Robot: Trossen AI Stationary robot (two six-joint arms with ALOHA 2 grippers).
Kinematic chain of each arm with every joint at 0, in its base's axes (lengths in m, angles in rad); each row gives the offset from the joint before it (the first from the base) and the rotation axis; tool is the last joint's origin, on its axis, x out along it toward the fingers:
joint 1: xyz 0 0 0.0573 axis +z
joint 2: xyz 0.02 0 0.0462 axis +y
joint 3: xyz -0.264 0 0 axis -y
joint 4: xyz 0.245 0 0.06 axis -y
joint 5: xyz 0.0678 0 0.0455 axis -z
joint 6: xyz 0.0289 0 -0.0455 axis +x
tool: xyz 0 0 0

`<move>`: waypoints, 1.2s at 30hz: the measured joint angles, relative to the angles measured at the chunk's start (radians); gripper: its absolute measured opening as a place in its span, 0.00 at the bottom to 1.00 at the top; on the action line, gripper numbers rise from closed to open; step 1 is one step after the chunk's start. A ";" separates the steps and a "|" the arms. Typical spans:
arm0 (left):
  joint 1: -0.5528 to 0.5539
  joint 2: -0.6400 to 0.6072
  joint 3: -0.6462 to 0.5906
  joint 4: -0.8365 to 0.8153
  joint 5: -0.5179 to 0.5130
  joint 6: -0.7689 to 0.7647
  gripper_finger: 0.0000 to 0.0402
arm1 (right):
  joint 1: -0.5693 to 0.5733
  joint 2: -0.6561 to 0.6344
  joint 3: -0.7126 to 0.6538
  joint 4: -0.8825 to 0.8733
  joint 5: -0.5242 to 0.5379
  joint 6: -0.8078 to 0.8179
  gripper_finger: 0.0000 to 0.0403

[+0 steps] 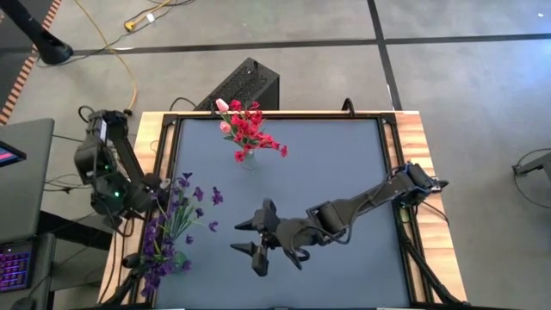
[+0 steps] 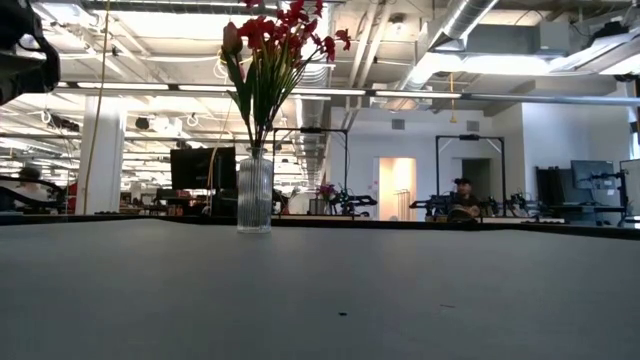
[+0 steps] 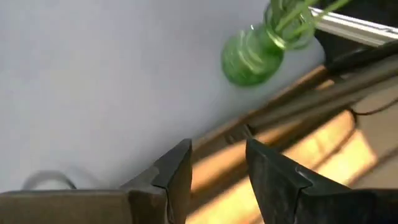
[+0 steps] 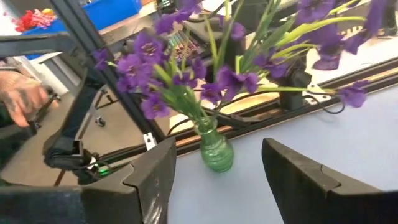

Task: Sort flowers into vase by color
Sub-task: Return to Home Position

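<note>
Hovering above mid grey tabletop: right end effector, fingers spread wide, empty. Left end effector, fingers apart, sits at the left edge near the green glass vase holding purple iris-like flowers. Red and pink flowers stand in a ribbed clear glass vase near the far edge.

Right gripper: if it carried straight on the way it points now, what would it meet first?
Probably the green vase holding the purple flowers: it stands centred ahead of the right gripper and its open fingers, across bare table. Depth is unclear.
</note>
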 joint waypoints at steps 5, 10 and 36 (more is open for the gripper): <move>0.000 0.001 0.076 -0.132 0.044 -0.167 0.34 | -0.027 -0.004 0.000 -0.008 -0.031 -0.002 0.66; 0.000 -0.024 0.164 -0.123 -0.066 -0.087 0.34 | -0.044 -0.078 0.000 -0.165 -0.097 -0.081 0.66; -0.155 -0.346 -0.018 0.066 -1.079 -0.117 0.17 | -0.187 -0.239 -0.077 -0.632 -0.004 -0.239 0.66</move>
